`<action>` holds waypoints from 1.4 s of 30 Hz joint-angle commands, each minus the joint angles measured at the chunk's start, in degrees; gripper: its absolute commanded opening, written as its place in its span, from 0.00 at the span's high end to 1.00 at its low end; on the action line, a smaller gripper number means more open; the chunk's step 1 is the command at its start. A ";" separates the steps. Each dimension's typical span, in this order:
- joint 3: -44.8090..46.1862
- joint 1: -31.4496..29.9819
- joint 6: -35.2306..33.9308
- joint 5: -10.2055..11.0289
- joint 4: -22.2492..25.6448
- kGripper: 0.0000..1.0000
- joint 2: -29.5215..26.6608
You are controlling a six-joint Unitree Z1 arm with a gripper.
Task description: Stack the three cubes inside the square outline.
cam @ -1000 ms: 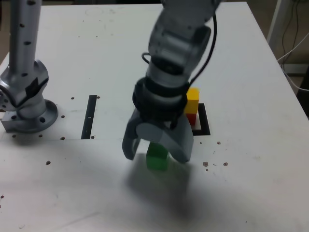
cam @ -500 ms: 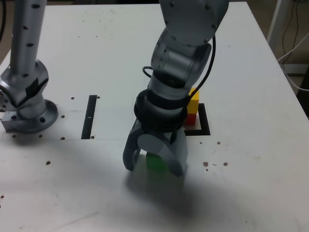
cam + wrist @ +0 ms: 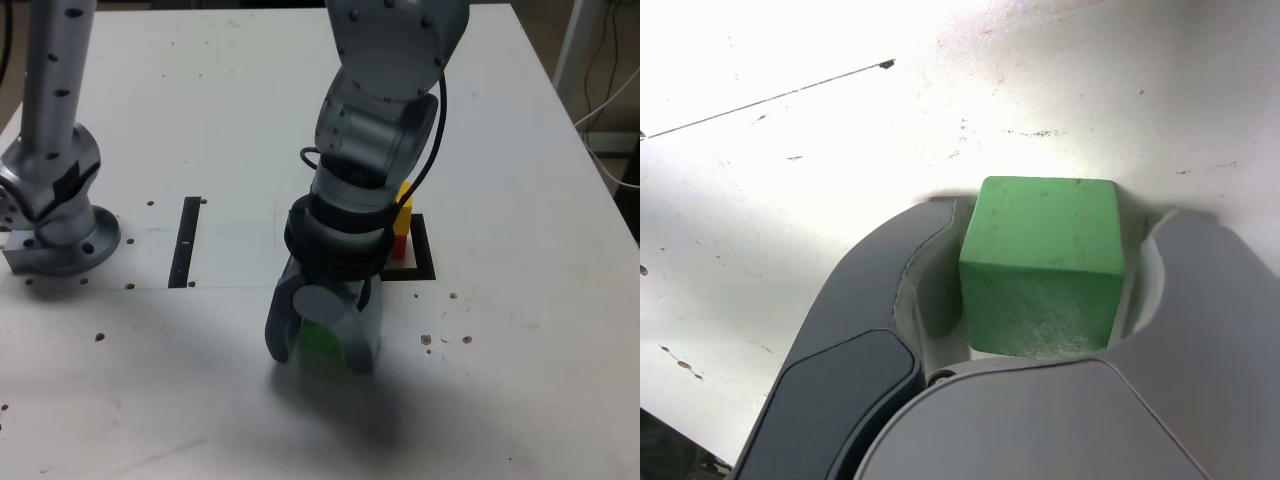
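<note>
Green, likely light, rigid and slightly slick, the block [image 3: 1045, 235] sits at the exterior view's seven o'clock from the square frame [image 3: 424, 245], between the gripper's [image 3: 1070, 210] part-open jaws, best pinched mid-height across opposite faces.

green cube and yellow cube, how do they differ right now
The green cube sits between the gripper's jaws, while the yellow cube is outside them. The green cube is low at the tabletop; the yellow cube is raised on the red cube. Both are solid-coloured blocks, each partly hidden by the arm or gripper in the exterior view.
</note>
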 commanded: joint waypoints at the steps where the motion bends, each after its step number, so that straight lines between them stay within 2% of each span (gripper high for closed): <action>1: 0.10 0.11 0.11 -0.04 -0.04 0.72 -0.10; 8: 0.08 0.11 0.11 0.17 0.22 0.72 -0.39; 15: -0.66 0.11 -0.03 1.75 2.73 0.72 -2.57; 20: -2.02 0.11 -0.62 3.15 7.20 0.72 -4.74; 29: -9.27 0.48 -0.92 6.40 18.14 0.72 -7.47; 42: -18.01 7.46 2.80 8.51 25.59 0.72 -7.86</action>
